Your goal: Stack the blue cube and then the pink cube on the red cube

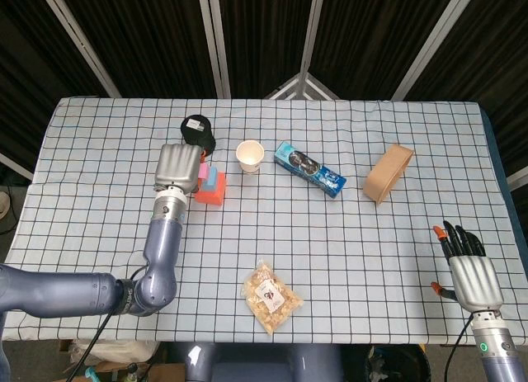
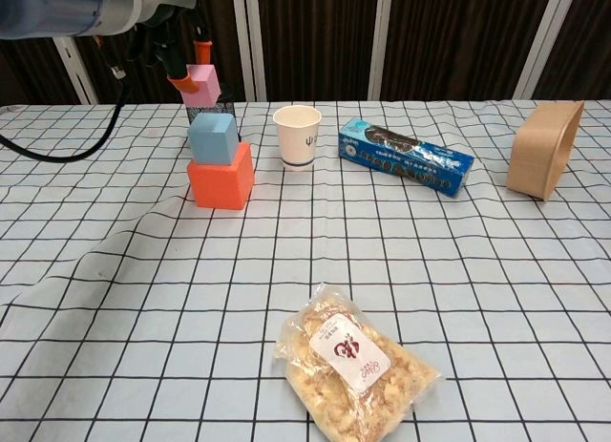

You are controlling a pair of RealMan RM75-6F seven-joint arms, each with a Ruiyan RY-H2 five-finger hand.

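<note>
Left hand (image 1: 179, 167) covers most of the pink cube (image 2: 202, 85) from overhead, so only a pink sliver shows there. Chest cam gets it better: orange fingertips (image 2: 201, 52) pinch it in the air, slightly tilted, right above the blue cube (image 2: 212, 137), not touching. Blue sits square on the red cube (image 2: 221, 178). Cubes, so no real long axis. Right hand (image 1: 473, 276) is low at the table's near right edge, fingers spread, holding nothing.
</note>
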